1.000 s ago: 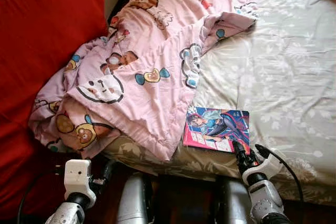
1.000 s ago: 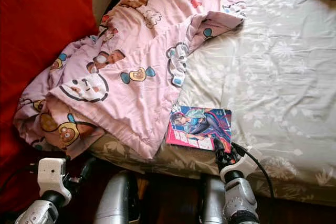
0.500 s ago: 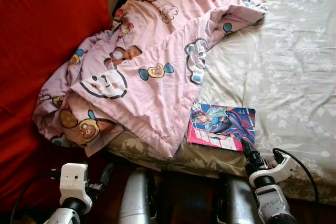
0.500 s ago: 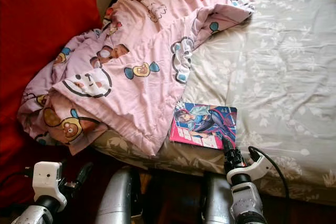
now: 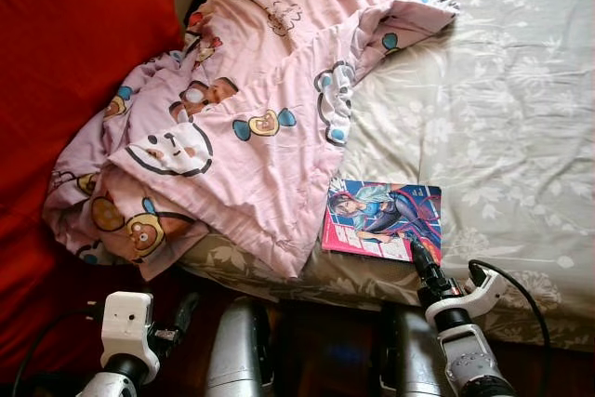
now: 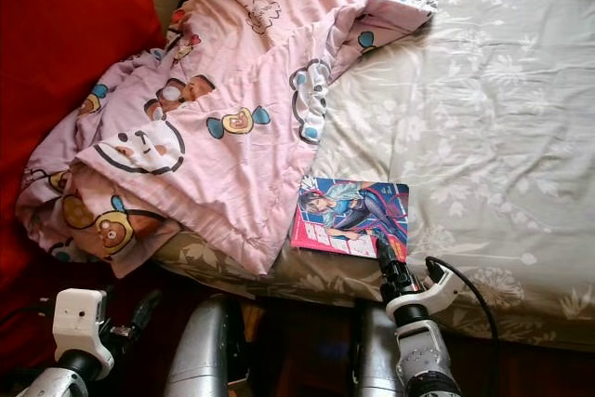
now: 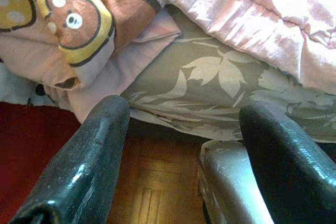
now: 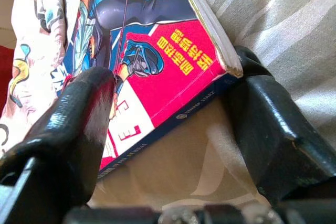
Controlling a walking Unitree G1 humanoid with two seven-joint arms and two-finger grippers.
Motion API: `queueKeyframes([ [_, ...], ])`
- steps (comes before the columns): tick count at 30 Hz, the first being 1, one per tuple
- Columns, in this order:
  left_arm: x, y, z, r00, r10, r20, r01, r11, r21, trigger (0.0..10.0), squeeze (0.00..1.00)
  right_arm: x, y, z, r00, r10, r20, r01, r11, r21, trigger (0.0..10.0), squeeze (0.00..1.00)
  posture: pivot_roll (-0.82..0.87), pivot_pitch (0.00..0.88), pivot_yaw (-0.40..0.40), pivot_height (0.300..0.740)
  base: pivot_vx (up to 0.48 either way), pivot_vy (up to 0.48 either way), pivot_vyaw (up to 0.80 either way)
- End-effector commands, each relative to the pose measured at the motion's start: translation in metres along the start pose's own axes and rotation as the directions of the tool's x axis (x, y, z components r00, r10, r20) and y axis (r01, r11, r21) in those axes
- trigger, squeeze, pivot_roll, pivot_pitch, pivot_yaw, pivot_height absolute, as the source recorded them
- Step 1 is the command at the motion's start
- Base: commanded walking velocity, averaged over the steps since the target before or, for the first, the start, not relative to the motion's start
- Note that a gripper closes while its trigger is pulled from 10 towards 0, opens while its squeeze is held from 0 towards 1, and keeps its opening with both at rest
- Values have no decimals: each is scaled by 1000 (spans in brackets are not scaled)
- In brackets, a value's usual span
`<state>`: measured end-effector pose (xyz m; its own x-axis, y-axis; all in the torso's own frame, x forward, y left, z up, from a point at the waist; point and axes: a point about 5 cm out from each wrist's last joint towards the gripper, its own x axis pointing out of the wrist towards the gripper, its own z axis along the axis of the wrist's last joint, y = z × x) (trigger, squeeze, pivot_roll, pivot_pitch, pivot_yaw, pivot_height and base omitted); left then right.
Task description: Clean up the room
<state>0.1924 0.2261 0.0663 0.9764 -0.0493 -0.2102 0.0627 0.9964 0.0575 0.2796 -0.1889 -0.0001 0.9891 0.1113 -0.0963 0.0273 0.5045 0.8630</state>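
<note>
Right gripper [image 8: 168, 129] has advanced to the book [image 5: 382, 221] corner, fingers spread astride it, not clamped; book lies on the bed [image 5: 521, 118] beside the quilt [image 5: 251, 109]; left gripper [image 7: 184, 145] open, empty.

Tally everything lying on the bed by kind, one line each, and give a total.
Blanket: 1
Book: 1
Cloth-like item: 1
Total: 3, not counting the bed sheet itself.
</note>
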Motion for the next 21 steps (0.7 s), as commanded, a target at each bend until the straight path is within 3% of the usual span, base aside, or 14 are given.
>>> queueKeyframes([
  [1,-4,3,-7,999,12,-46,-12,1000,8,10000,0,-6,0,-30,993,-14,-119,20,999,43,10000,0,197,332,144,586,0,0,0],
  [2,-4,3,-7,999,12,-46,-12,1000,8,10000,0,-6,0,-30,993,-14,-119,20,999,43,10000,0,197,332,144,586,0,0,0],
  [3,-3,2,-7,999,12,-45,-12,1000,6,10000,0,-6,-1,-26,995,-17,-99,22,999,46,0,0,194,329,141,586,0,0,0],
  [21,3,-1,-9,999,14,-39,-14,1000,-8,10000,0,-2,1,-20,997,-19,-73,23,999,44,0,0,184,305,129,586,0,0,0],
])
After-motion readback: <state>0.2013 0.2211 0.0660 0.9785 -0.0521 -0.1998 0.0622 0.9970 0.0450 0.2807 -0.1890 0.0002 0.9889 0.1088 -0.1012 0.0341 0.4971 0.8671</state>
